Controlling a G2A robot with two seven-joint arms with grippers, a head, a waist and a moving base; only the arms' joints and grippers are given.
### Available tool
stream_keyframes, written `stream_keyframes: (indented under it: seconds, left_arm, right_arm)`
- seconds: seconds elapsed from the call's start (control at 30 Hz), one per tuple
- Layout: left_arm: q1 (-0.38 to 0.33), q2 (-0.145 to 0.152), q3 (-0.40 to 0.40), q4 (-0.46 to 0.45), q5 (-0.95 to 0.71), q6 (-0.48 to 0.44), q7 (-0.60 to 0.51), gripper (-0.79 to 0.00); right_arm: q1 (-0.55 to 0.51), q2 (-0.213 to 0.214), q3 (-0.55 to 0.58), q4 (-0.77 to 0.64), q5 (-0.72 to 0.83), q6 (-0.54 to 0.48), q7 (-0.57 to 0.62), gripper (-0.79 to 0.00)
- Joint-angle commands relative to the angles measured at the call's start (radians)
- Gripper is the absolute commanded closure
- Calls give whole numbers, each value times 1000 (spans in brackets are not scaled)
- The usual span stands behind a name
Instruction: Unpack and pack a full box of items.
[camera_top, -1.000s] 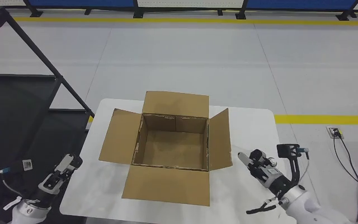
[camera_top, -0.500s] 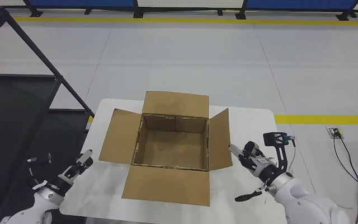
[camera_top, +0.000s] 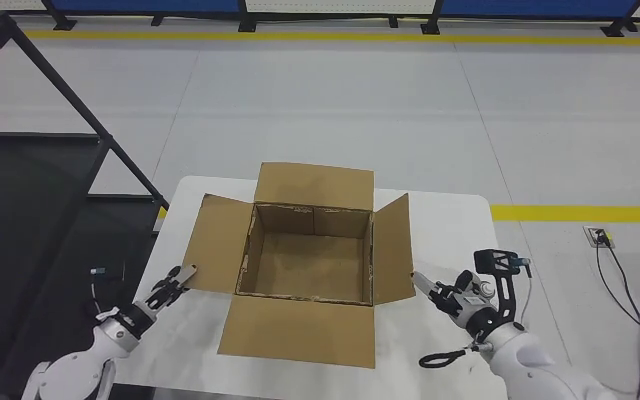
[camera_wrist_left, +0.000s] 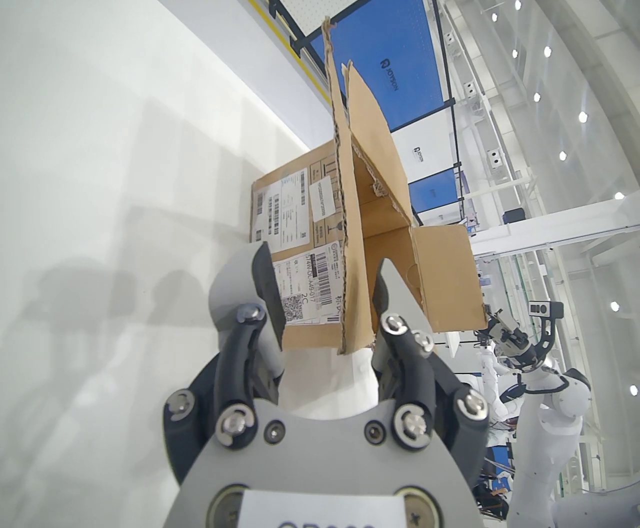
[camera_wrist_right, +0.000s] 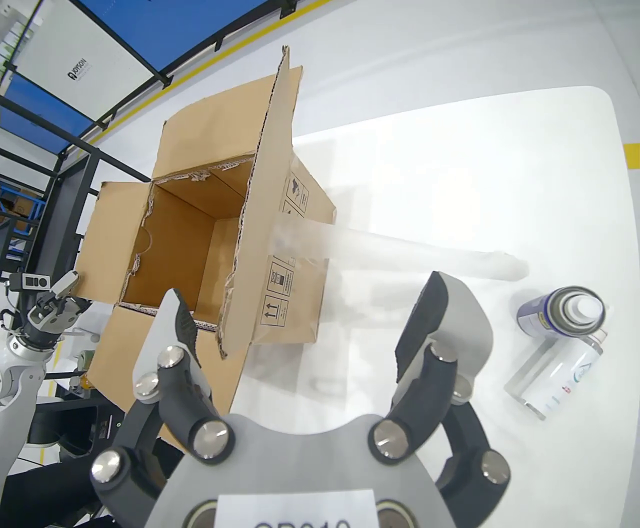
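Box (camera_top: 314, 186) sits mid-table (camera_top: 450, 215), all 4 flaps folded out, inside looks bare.

Left gripper (camera_wrist_left: 322, 257) is at the outer corner of the left flap (camera_wrist_left: 357, 240), claw spread. The flap edge runs between the 2 fingers but isn't pinched. Can't tell if a pad touches the card.

Right gripper (camera_wrist_right: 306, 286) hangs just beside the right flap (camera_wrist_right: 260, 200), claw spread wide, nothing in it.

Can (camera_wrist_right: 560, 310) stands upright and clear bottle (camera_wrist_right: 560, 372) lies on its side, touching, on the table off to the right of the box.

Handling guess: empty corrugated card, so light, and likely to skid on the smooth top if shoved from 1 side. Panels are stiff, flaps hinge freely at the crease, and the torn edges are weak. Best hold is a pinch across flap thickness near the middle of the free edge, not the corner. Working both side flaps together should keep the box from sliding. Can and bottle are round, may roll, and the bottle looks slick, so take them across the body.
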Motion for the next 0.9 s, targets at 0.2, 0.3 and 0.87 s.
stream_keyframes:
  seconds: [0.2,0.3,0.87]
  left_arm:
    - [3,3,13,-3,10,-7,9,-117]
    - [11,4,7,-2,0,-11,16,0]
    - [48,13,-19,-24,-55,-28,12,0]
  right_arm:
    - [34,1,-9,68,49,-11,-58,-785]
    - [52,4,0,84,72,-11,-56,-785]
    - [76,18,28,80,129,26,-50,-785]
